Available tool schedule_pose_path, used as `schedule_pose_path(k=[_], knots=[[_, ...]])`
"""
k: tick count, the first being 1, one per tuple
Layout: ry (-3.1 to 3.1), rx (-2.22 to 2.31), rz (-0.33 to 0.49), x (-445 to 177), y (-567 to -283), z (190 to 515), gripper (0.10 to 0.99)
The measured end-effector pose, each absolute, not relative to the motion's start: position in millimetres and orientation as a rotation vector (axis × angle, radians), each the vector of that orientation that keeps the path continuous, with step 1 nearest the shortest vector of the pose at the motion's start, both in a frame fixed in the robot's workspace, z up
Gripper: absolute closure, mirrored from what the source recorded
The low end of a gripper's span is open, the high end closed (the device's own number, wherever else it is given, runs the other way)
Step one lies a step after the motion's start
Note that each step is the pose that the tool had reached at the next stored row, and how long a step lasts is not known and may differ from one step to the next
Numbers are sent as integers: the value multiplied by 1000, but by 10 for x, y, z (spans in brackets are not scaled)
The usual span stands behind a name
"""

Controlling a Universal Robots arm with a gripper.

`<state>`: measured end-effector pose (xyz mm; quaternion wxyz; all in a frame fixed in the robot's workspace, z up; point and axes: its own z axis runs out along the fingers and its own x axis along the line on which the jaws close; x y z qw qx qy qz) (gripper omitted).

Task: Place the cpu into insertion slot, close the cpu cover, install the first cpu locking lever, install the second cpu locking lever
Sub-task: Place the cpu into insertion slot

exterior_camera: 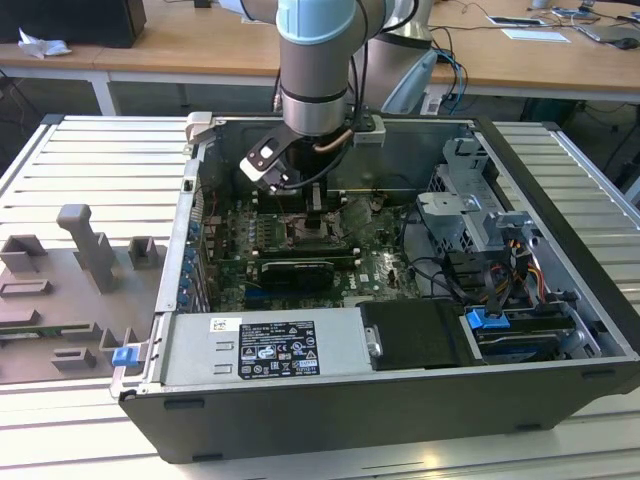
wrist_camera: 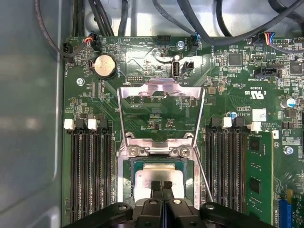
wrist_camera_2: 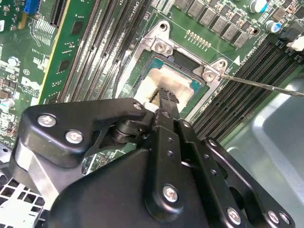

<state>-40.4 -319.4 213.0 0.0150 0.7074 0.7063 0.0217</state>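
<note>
While cover (wrist_camera: 161, 88) lies flipped open, gripper (wrist_camera: 161, 185) w/ fingers pinched shut sits right over cpu (wrist_camera: 145, 175) seated in slot (wrist_camera: 128, 183).

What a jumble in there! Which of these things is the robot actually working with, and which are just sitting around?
Part of the job: gripper, cpu lying in the insertion slot, the open cpu cover, thin locking lever.

Just there: memory slots, coin battery, cables, power supply box, grey blocks.
</note>
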Motion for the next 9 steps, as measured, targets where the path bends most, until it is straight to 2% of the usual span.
schedule_pose_path(k=[9], knots=[[2198, 2202, 67, -404, -3194, 2198, 980]])
